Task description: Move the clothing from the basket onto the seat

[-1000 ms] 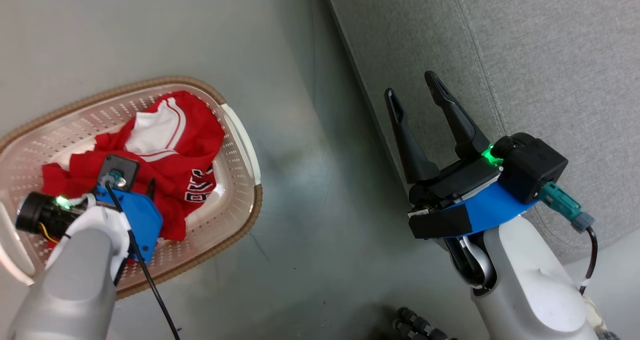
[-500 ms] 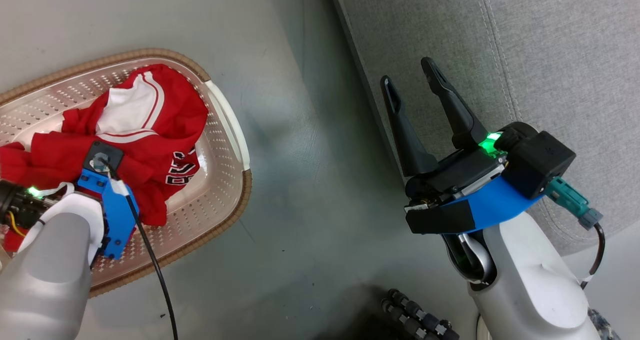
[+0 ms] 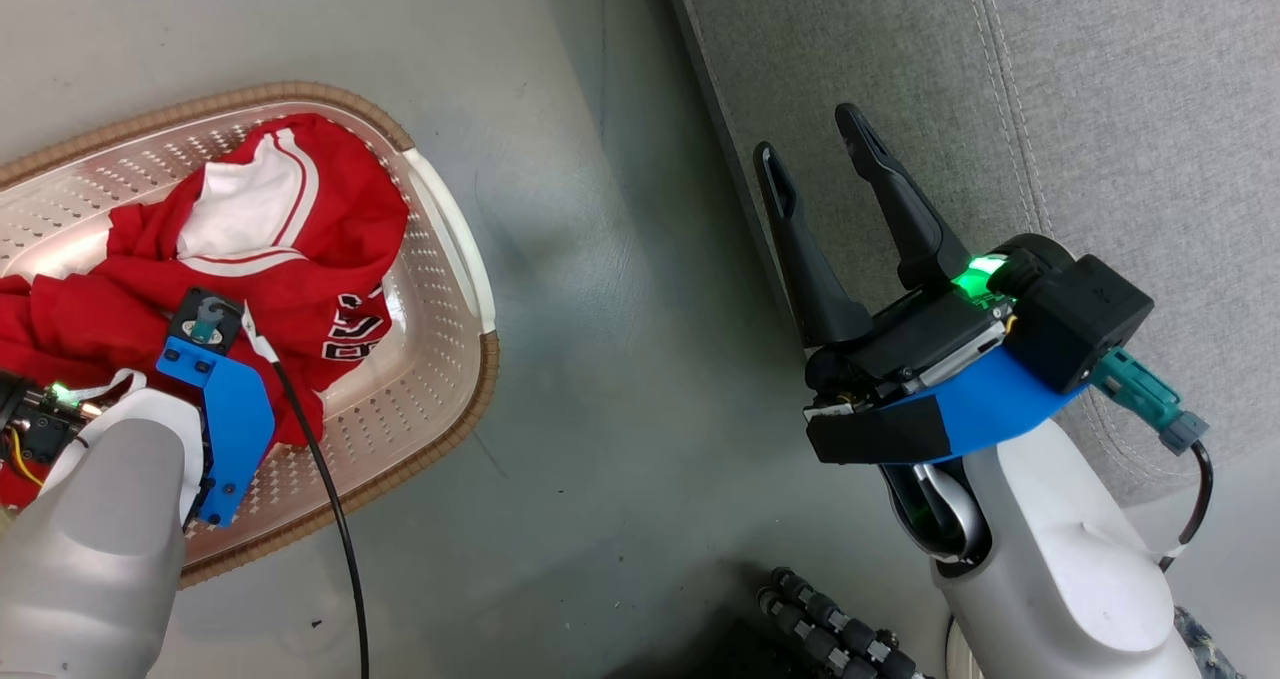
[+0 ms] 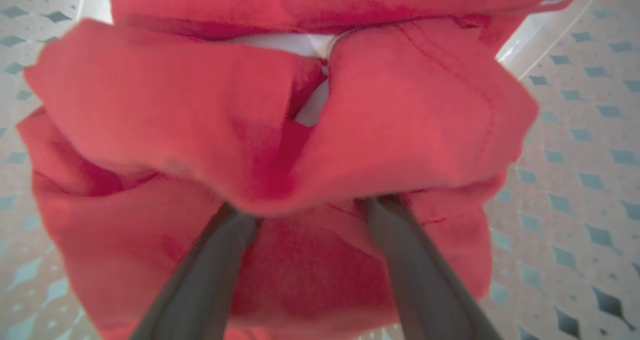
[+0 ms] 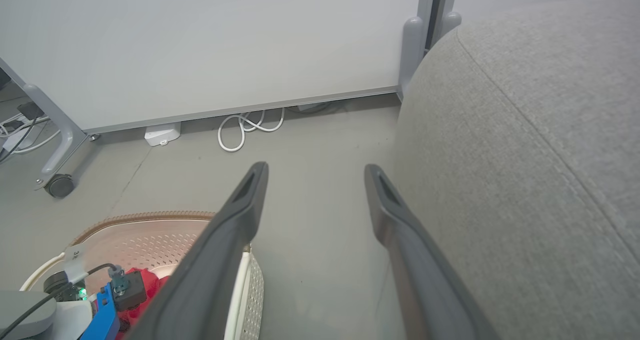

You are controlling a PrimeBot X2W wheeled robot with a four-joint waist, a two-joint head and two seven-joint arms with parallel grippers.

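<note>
clothing [image 3: 300, 249] is heaped in the basket [image 3: 440, 359], which is set on the floor [image 3: 600, 359] near the seat [image 3: 1000, 89]; nothing is laid on the seat yet. left gripper [image 4: 310, 210] is lowered into the heap, jaws spread, fingers [image 4: 210, 280] tucked under a red fold, judged ready for a pinch. right gripper [image 3: 808, 131] is held spread and empty by the seat's edge, likely kept clear.
</note>
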